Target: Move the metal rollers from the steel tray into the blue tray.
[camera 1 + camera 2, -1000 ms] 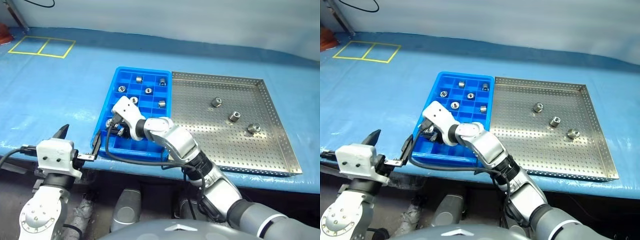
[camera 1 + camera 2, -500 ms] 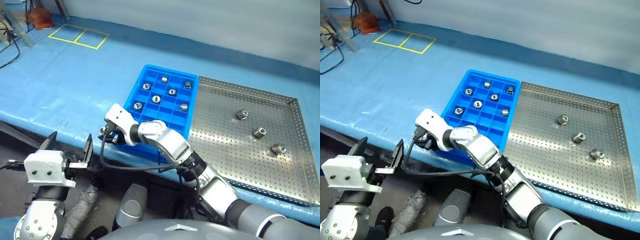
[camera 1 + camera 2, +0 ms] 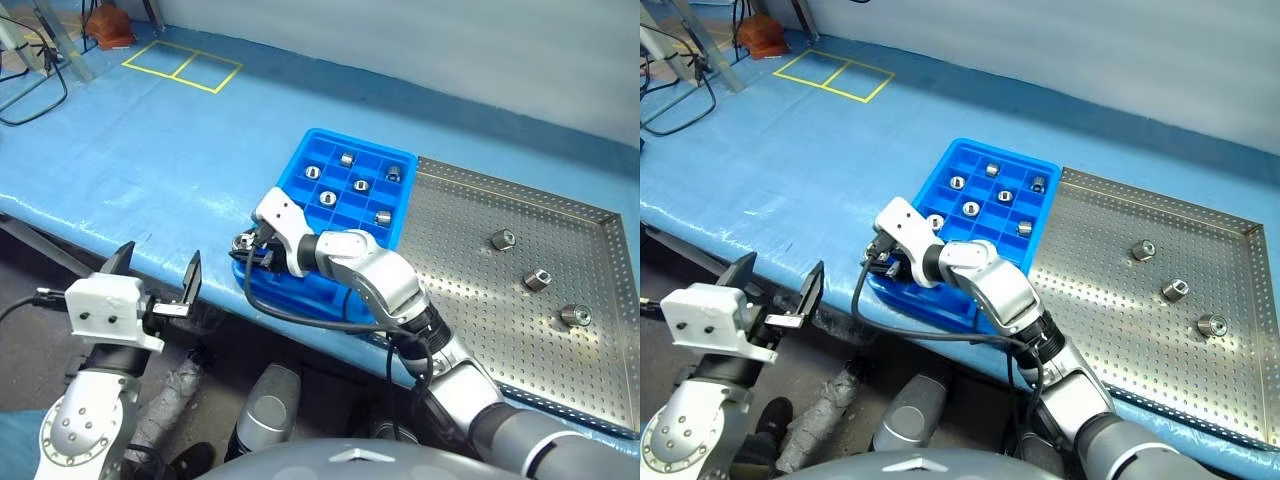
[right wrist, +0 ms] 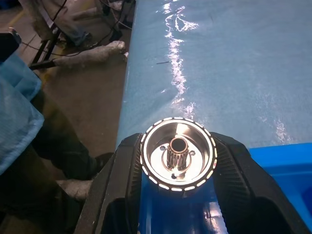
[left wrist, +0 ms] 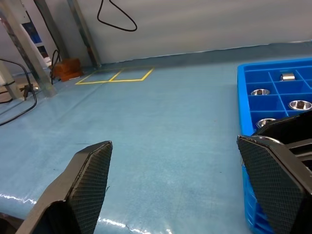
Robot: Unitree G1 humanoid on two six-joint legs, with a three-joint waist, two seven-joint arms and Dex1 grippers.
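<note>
Three rollers are lying in the steel tray; the right gripper is clenching one over the blue tray's near-left corner, the left gripper released beyond the desk edge.

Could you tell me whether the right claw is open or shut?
Shut on a metal roller; the right claw has its fingers against its sides.

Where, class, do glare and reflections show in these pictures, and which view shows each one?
Right wrist view: white streaks of glare run along the blue table cover, and the metal roller in the right tool shines brightly inside. Left wrist view: a pale glint lies along the cover's near edge. Left eye view: the steel tray shows a soft sheen, without harsh glare.
</note>
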